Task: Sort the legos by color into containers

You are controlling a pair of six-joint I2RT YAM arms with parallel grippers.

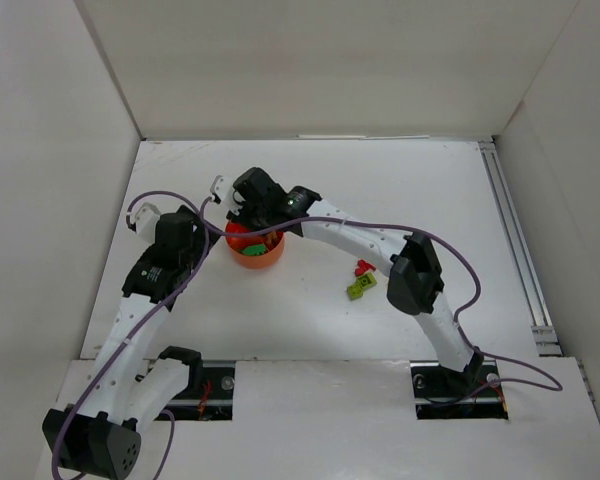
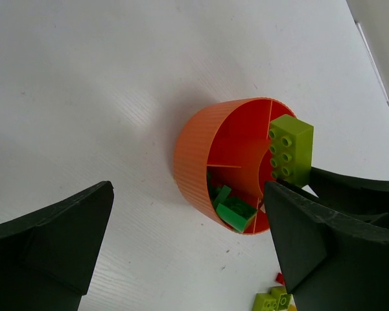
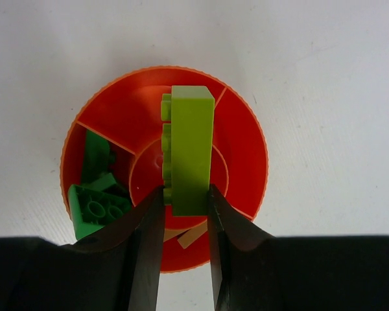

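Observation:
The orange-red divided bowl (image 1: 258, 256) stands left of the table's middle. My right gripper (image 3: 185, 194) is shut on a lime brick (image 3: 191, 152) and holds it upright above the bowl's (image 3: 246, 129) centre. Green bricks (image 3: 94, 201) lie in the bowl's left compartment, and a tan piece (image 3: 191, 234) lies in the near one. In the left wrist view the lime brick (image 2: 290, 150) hangs over the bowl's (image 2: 198, 149) far rim. My left gripper (image 2: 188, 253) is open and empty, just left of the bowl, high over the table. From above, it (image 1: 180, 203) sits beside my right gripper (image 1: 248, 218).
A red brick (image 1: 363, 267) and a lime brick (image 1: 360, 288) lie on the table right of the bowl; loose lime bricks also show in the left wrist view (image 2: 272, 301). White walls enclose the table on three sides. A metal rail (image 1: 515, 240) runs along the right edge.

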